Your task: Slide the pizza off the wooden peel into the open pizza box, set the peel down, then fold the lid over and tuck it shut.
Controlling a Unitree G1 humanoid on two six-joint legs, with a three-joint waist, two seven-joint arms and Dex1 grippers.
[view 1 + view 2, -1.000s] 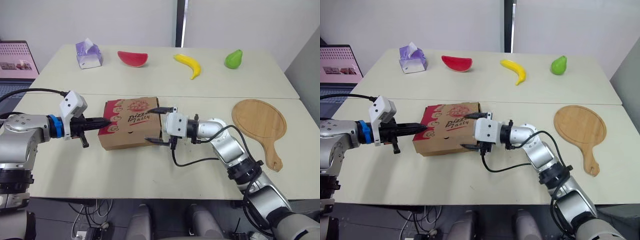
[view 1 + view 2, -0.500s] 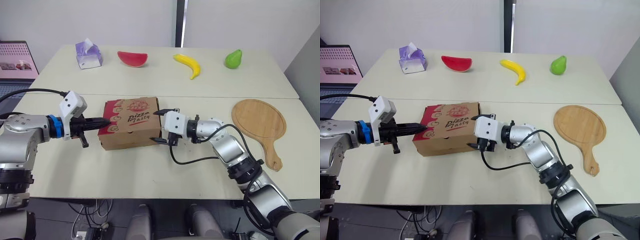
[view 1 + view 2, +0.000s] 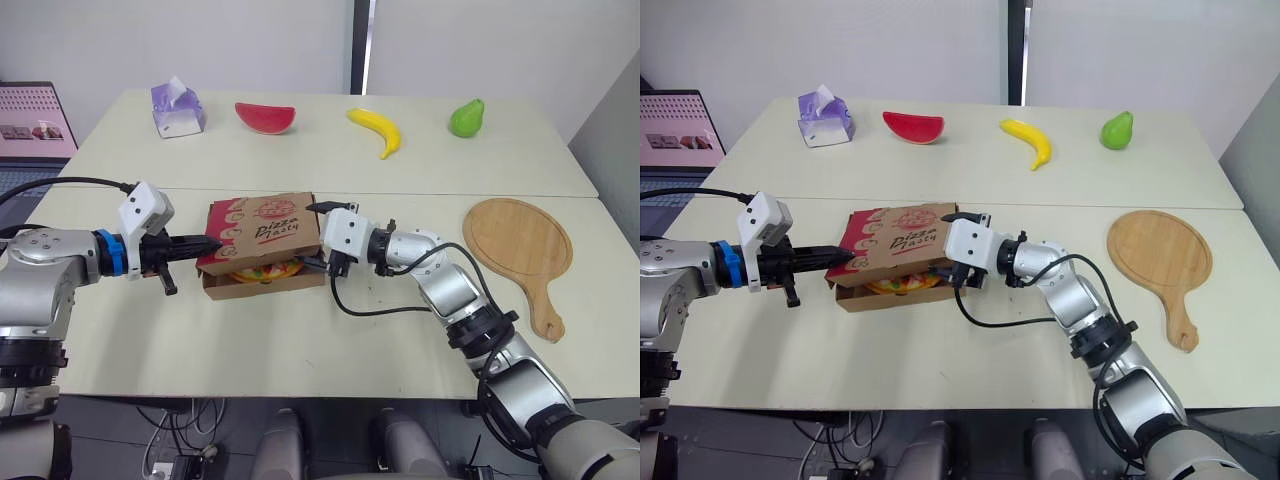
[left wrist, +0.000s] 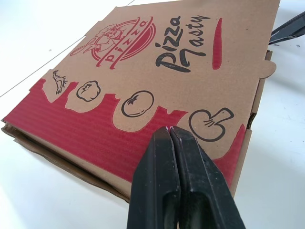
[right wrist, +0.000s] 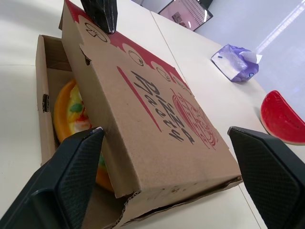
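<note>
Pizza (image 3: 262, 271): in the box (image 3: 250, 288), visible under the lid's (image 3: 262, 230) raised front.
Peel (image 3: 518, 245): on the worktop (image 3: 300, 350), well right.
Left jaws: pressed together, tip on the lid.
Right jaws: spread across its right end.
Closing: press evenly, front flap tucked inside.

Left arm (image 3: 50, 265): elbow bent, forearm level, reaching toward the robot's right. Blue ring (image 3: 118, 253) at the wrist, white camera block (image 3: 146, 210) on top. Left gripper (image 3: 212, 243): both black fingers pressed flat together, in line with the forearm.

Right arm (image 3: 455, 300): stretched forward and inward, black cable (image 3: 375, 310) looping under the forearm. Right gripper (image 3: 316, 236): fingers spread wide, one high, one low, pointing toward the left gripper, the two well apart.
</note>
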